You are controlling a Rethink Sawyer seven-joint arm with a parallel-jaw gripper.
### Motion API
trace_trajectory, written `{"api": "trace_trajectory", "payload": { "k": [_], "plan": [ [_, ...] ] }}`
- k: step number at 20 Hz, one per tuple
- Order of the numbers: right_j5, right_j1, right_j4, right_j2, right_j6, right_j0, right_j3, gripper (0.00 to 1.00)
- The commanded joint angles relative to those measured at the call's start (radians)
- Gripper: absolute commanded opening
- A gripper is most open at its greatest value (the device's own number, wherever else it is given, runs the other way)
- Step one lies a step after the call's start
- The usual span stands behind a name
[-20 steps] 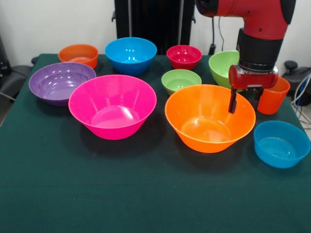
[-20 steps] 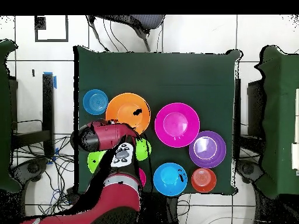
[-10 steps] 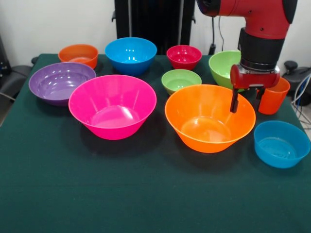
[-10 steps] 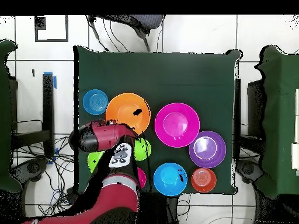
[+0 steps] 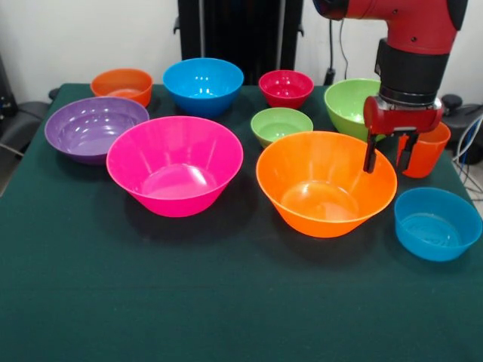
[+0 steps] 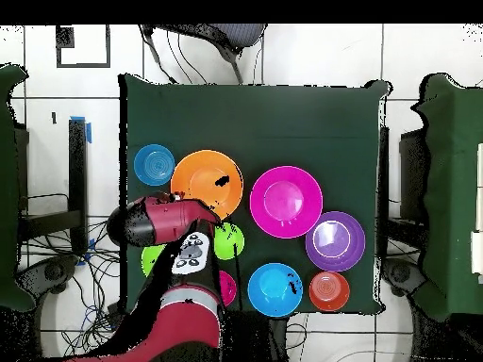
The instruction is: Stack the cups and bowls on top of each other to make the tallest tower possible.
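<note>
Robotics lab, not home. Red-and-black industrial arm (image 5: 407, 45) mounted at table (image 5: 189, 302) draped in dark green cloth. Pale tiled floor (image 6: 311, 57) visible around table in overhead view, loose cables (image 6: 57, 255) trailing beside it. Blue tape mark (image 6: 87, 129) on floor. Office chair (image 6: 222, 38) parked at table's edge. Plain white wall (image 5: 83, 38) behind.

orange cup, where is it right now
In the front view the orange cup stands at the table's right edge, behind the open claw, between the large green bowl and small blue bowl.
</note>
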Motion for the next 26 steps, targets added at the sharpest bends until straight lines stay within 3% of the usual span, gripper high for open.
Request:
{"api": "trace_trajectory", "payload": {
  "k": [1, 7, 8, 26],
  "plan": [
    [0.029, 0.017, 0.023, 0.052, 0.167, 0.018, 0.018, 1.0],
    [0.026, 0.022, 0.012, 0.058, 0.152, 0.009, 0.018, 1.0],
    [0.021, 0.022, 0.01, 0.058, 0.151, 0.009, 0.018, 0.0],
    [0.013, 0.016, 0.018, 0.062, 0.163, 0.009, 0.023, 0.0]
  ]
}}
